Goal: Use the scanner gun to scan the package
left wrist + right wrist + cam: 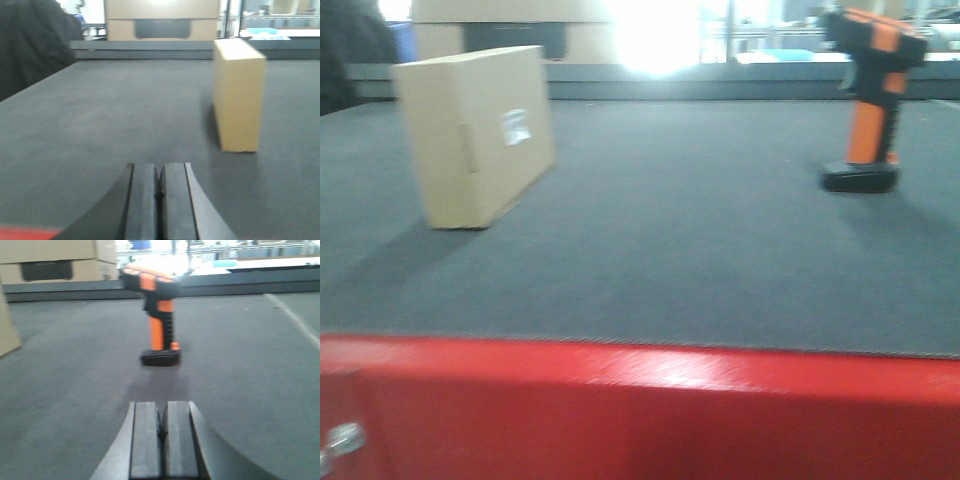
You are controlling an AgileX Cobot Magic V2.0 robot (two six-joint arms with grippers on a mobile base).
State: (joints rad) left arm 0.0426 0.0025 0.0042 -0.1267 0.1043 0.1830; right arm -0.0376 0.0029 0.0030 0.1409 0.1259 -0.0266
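On a grey bench [700, 250], the package [475, 135] stands far left and the scanner gun [872, 100] stands upright far right. The left claw [160, 195] and right claw [164, 440] are clenched, empty. Nothing seems grasped yet; next, the right claw must open and reach the orange handle.

We cannot read the blurred white label [515, 126] on the package [480, 135], only a tan corner of that box shows at the left edge of the right wrist view, and a dark figure [30, 45] is cut off at the upper left of the left wrist view.
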